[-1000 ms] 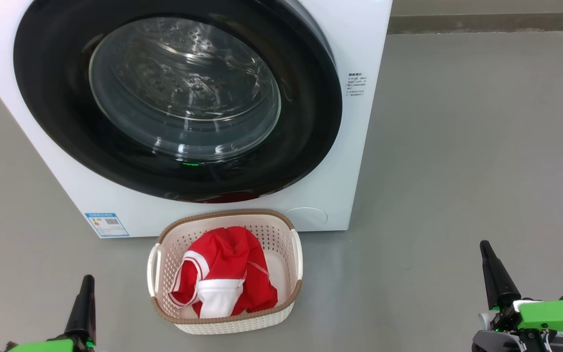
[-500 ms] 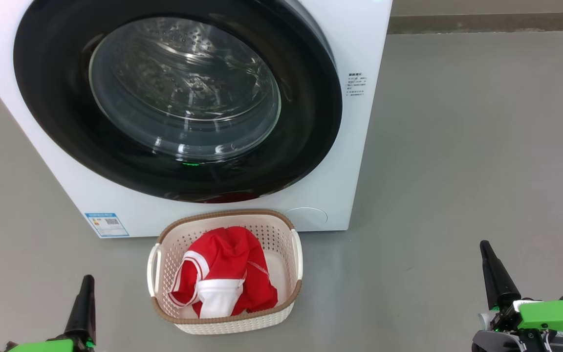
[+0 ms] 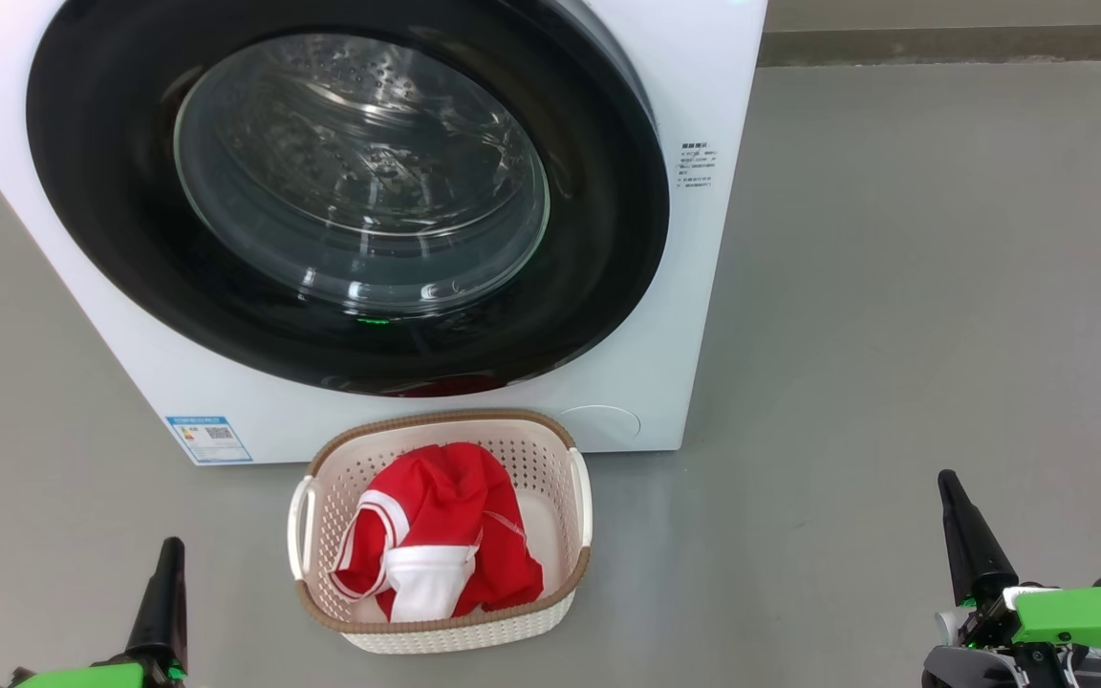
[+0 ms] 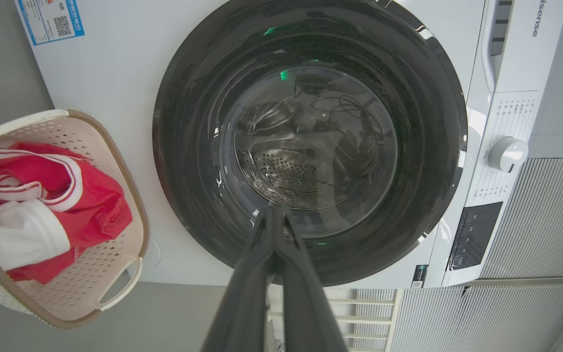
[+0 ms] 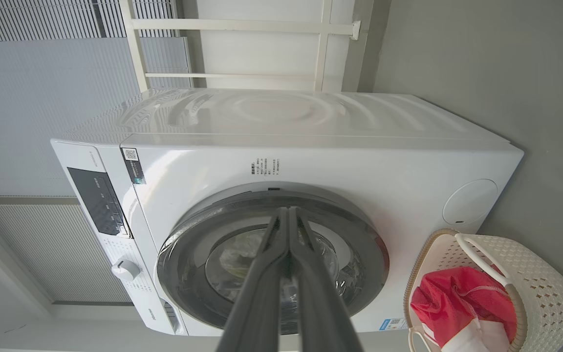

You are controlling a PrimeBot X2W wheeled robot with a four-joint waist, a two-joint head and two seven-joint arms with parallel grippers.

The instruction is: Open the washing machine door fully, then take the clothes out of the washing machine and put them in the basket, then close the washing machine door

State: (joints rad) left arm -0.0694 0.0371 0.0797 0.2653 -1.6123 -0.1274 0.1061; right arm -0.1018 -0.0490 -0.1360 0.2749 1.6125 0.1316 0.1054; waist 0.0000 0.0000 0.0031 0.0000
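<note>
Everything was lit brightly and evenly. White glints were seen on the washing machine door (image 3: 359, 191), and soft shadows were cast on the floor (image 3: 895, 287). Lines were bent near the wrist views' edges.

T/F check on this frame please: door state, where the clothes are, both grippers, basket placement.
1. The washing machine door sits closed on the washing machine. True.
2. The clothes lie inside the drum. False: the red clothes lie in the basket.
3. The left gripper holds a garment. False: the left gripper is shut on nothing, clear of the basket.
4. The right gripper has its fingers closed together, holding nothing. True.
5. The basket stands on the floor in front of the machine, below the door. True.
</note>
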